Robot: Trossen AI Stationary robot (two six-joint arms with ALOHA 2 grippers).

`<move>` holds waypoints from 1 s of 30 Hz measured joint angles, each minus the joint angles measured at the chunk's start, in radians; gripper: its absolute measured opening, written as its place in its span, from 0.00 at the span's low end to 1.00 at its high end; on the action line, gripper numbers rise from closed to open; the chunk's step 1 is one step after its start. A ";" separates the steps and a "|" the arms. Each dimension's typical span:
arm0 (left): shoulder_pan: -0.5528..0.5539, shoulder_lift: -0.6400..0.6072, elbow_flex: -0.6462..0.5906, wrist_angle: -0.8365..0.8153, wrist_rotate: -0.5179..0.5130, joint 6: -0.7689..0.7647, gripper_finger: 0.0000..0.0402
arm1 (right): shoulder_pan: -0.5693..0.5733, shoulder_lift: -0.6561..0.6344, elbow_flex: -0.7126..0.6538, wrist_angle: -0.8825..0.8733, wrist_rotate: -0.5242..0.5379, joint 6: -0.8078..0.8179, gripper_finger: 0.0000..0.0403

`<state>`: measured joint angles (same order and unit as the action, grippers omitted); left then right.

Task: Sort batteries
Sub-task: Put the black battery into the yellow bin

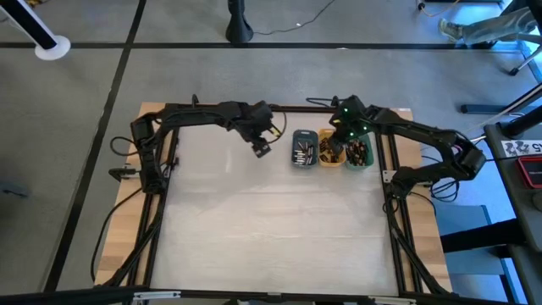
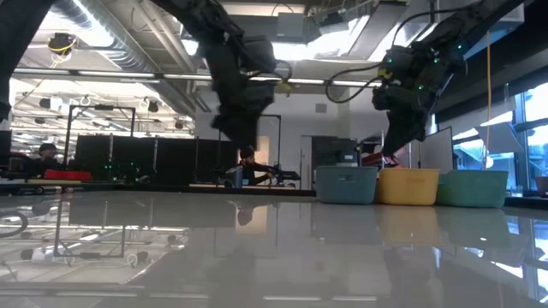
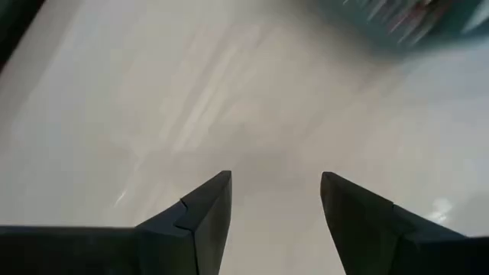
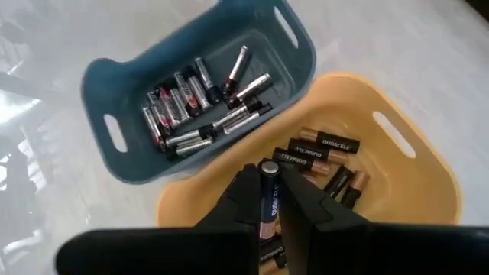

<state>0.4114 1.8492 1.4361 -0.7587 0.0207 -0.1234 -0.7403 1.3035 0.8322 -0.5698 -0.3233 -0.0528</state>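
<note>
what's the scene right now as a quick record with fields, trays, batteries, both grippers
trays: blue tray, orange tray and green tray side by side at the table's far edge
blue tray contents: silvery batteries, some with red marks
orange tray contents: copper-and-black batteries
right gripper: shut on a held battery, above the orange tray
left gripper: open, empty, over bare table beside the blue tray
</note>
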 joint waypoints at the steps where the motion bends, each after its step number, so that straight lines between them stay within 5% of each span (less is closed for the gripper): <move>1: 0.000 -0.007 0.000 -0.048 -0.033 -0.003 0.47 | 0.000 0.007 0.000 0.002 0.001 0.001 0.05; 8: -0.001 -0.013 -0.039 -0.244 -0.176 -0.052 0.46 | 0.000 0.040 0.000 -0.002 0.016 0.001 0.06; 20: -0.001 -0.024 -0.090 -0.262 -0.184 -0.011 0.46 | 0.000 0.071 0.000 -0.007 0.026 -0.004 0.06; 30: -0.001 -0.238 -0.090 -0.191 -0.307 -0.038 0.46 | 0.000 0.071 0.000 -0.007 0.027 -0.009 0.06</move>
<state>0.4103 1.6115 1.3464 -0.9499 -0.2859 -0.1613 -0.7403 1.3746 0.8318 -0.5763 -0.2958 -0.0614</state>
